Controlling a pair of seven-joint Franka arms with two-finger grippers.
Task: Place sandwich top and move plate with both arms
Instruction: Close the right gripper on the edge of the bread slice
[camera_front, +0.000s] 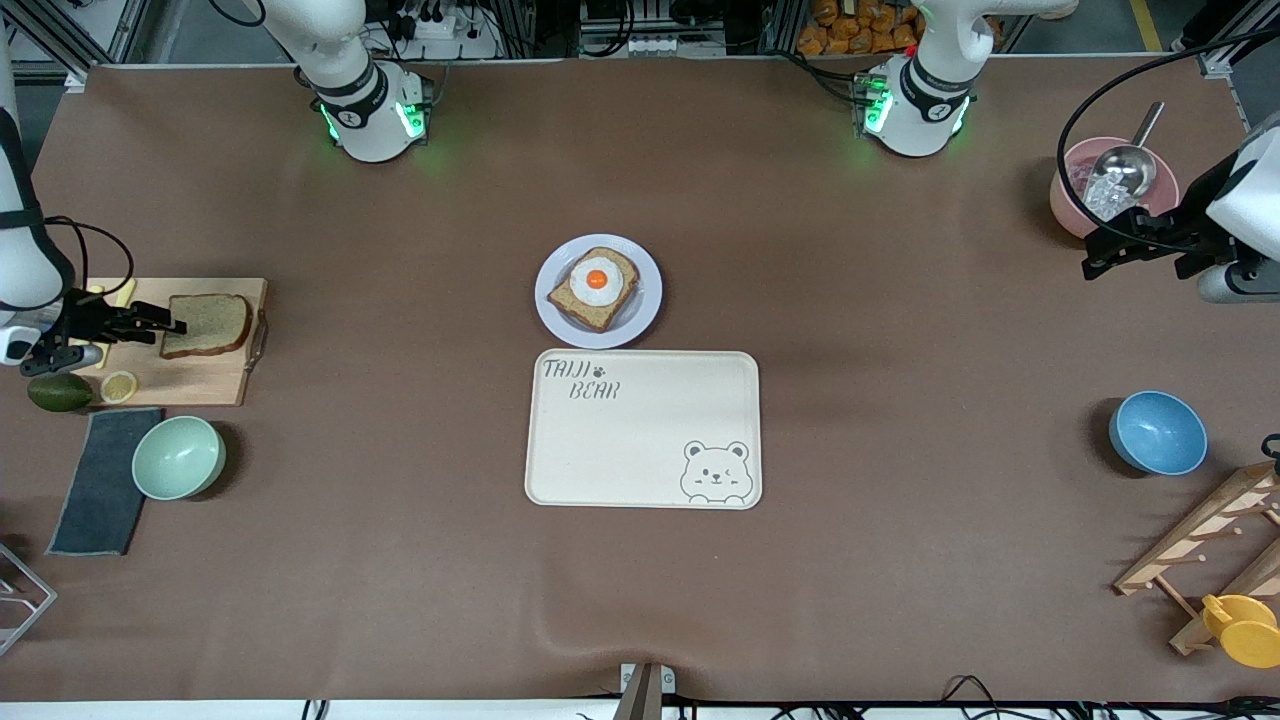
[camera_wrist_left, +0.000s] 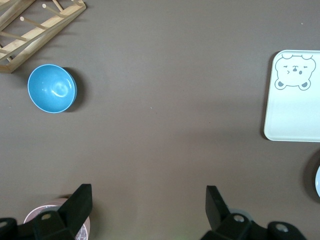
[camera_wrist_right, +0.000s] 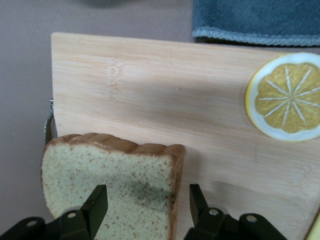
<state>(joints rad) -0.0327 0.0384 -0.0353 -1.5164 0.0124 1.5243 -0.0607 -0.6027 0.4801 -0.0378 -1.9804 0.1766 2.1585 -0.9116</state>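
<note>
Right tool (camera_wrist_right: 147, 210) astride sandwich top (camera_wrist_right: 112, 182) edge on cutting board (camera_wrist_right: 165, 95).

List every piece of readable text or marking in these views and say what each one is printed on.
"TAIJI BEAR", with a paw print after the first word: printed on the cream tray, in the corner toward the plate.
A drawn bear face, no words: on the tray's corner diagonally across from the lettering.
Round black badges on the arm bases: too small to read.
No other text is visible.
</note>
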